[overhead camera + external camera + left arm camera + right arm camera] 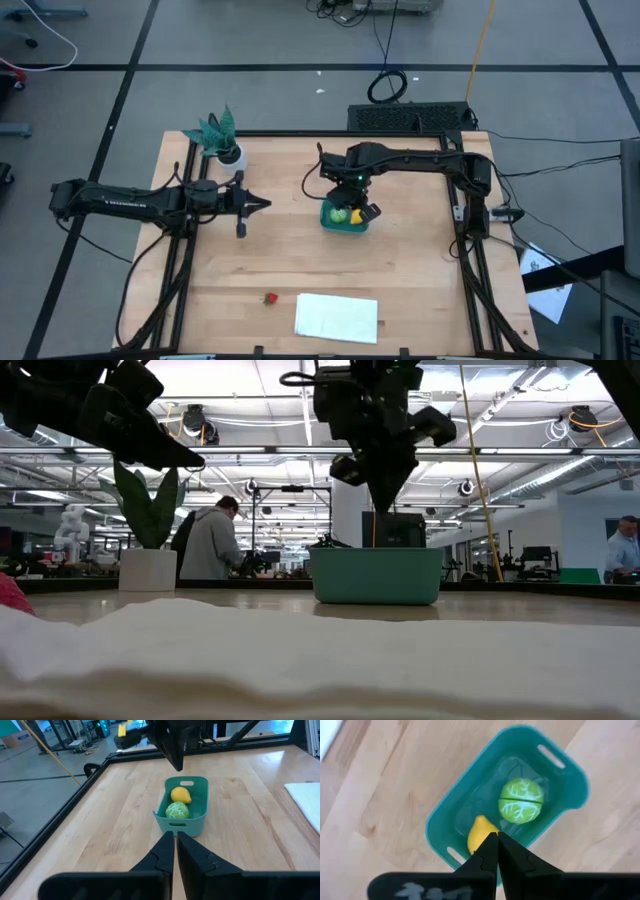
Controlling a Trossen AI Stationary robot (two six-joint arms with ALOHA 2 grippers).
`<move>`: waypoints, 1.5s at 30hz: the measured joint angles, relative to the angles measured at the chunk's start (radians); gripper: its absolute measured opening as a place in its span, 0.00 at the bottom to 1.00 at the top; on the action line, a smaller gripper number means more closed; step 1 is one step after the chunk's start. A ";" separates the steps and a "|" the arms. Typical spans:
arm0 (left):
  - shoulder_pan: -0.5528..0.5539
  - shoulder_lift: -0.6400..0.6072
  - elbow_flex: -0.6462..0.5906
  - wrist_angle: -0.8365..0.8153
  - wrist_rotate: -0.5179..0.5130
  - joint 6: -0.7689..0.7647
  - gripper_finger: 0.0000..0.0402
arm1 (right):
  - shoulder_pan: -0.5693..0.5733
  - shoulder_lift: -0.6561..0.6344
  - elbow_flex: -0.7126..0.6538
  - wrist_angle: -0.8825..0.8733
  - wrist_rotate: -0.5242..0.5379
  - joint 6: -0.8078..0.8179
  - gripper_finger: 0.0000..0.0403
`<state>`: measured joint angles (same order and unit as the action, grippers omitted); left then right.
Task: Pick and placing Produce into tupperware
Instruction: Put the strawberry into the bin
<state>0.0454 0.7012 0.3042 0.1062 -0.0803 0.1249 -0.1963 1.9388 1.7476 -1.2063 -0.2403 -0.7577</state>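
Produce is mostly packed: the yellow lemon (480,834) and the green ball (520,800) sit in the teal tub (445,820), right under your right gripper (497,851), whose jaws are pressed together and hold nothing. Lift those jaws straight up so they don't bump the tub's wall. The red strawberry (269,298) lies well away on the table (420,280), I think just beside the white sheet (337,317). Spread the jaws before you come down over it. The left gripper (175,851) waits off to the side, jaws pressed together.
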 joint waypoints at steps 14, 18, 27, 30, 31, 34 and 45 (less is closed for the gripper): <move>0.000 0.000 0.000 -0.006 0.000 0.000 0.06 | -0.048 -0.228 0.011 0.104 -0.102 0.118 0.00; 0.000 0.000 0.000 -0.006 -0.001 0.001 0.06 | -0.053 -0.328 0.011 0.182 -0.101 0.195 0.00; 0.000 0.000 0.000 -0.006 -0.001 -0.007 0.06 | -0.066 -0.497 0.011 0.245 -0.100 0.343 0.00; 0.000 0.000 0.000 -0.004 -0.001 -0.008 0.06 | -0.058 -0.529 0.011 0.260 -0.053 0.374 0.00; 0.000 0.000 0.000 -0.005 -0.001 -0.008 0.06 | -0.054 -0.536 0.011 0.265 -0.038 0.379 0.00; 0.000 0.000 0.000 -0.005 0.000 -0.011 0.06 | -0.048 -0.563 0.010 0.271 -0.006 0.386 0.00; 0.000 0.000 0.000 -0.006 0.000 -0.007 0.06 | -0.048 -0.790 -0.120 0.527 0.064 0.498 0.00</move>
<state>0.0452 0.7010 0.3042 0.0998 -0.0807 0.1180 -0.2447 1.1485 1.6276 -0.6791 -0.1760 -0.2596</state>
